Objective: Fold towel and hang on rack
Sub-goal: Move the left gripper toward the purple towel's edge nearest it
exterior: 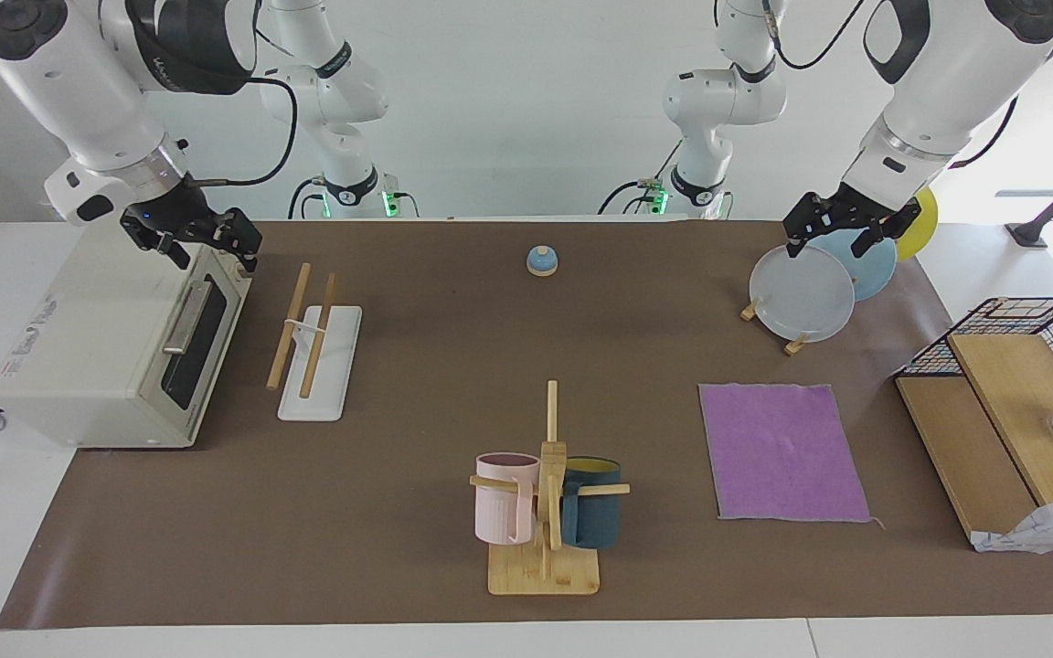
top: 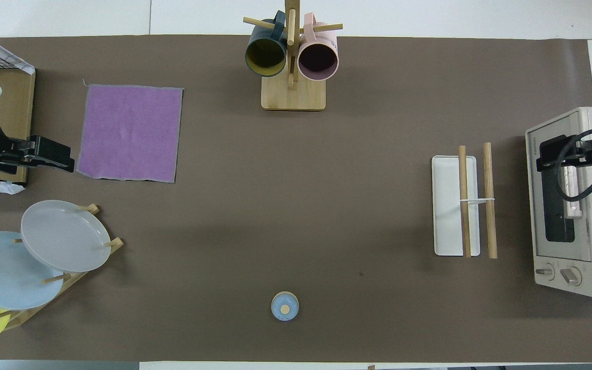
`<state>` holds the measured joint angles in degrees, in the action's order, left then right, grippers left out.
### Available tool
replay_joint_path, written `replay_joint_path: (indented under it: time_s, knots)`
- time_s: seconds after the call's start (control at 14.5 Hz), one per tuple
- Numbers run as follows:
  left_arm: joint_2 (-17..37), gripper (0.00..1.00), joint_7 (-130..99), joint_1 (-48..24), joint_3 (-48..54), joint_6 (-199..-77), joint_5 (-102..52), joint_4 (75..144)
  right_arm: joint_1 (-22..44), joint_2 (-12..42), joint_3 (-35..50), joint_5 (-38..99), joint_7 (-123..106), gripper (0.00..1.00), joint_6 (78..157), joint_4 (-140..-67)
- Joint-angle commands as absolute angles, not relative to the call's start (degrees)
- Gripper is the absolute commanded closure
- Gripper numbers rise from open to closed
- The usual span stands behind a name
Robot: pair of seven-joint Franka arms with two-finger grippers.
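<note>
The towel (exterior: 782, 452) lies flat and fully spread on the desk (exterior: 417, 548), purple face up, toward the left arm's end, so no fold is made yet. Its edges look straight, with a thin grey border and a loose thread at one corner. The rack (exterior: 316, 343) stands well apart from it, toward the right arm's end, beside the toaster oven (exterior: 115, 338); its two wooden rods are bare (probably kept free for the folded cloth). The left gripper (exterior: 842, 230) hangs beside the towel, jaws released and holding nothing. The right gripper (exterior: 193, 239) waits over the oven, jaws also released. I judge the left arm is better placed to begin.
</note>
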<state>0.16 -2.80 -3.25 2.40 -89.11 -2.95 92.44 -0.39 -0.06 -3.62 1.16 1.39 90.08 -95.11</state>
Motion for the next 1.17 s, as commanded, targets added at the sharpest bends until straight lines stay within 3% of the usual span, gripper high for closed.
replay_joint_path:
  time_s: [0.0, 0.28, 0.48, 0.9, 1.1]
  knots:
    - [1.7, 0.00, -1.9, 0.2, 2.1, -95.5, -4.7, 96.8, -0.9, -0.4, -3.3, 1.1, 0.1, 0.00, 89.2, -95.1]
    - [10.0, 0.00, 4.7, 4.9, 2.1, -106.0, -4.6, 100.6, -0.9, -0.4, -3.3, 1.1, 0.1, 0.00, 89.3, -95.1]
    - [13.1, 0.00, 7.2, 8.2, 2.1, -117.4, -4.6, 106.8, -0.9, -0.4, -3.3, 1.1, -0.1, 0.00, 89.3, -95.1]
    - [19.6, 0.00, 7.3, 8.4, 2.1, -123.3, -5.4, 106.8, -0.9, -0.4, -3.3, 1.1, 0.1, 0.00, 89.3, -95.1]
    - [20.1, 0.07, 7.3, 8.4, 2.1, -123.5, -6.2, 107.0, -0.9, -0.4, -3.3, 1.1, 0.1, 0.00, 89.3, -95.1]
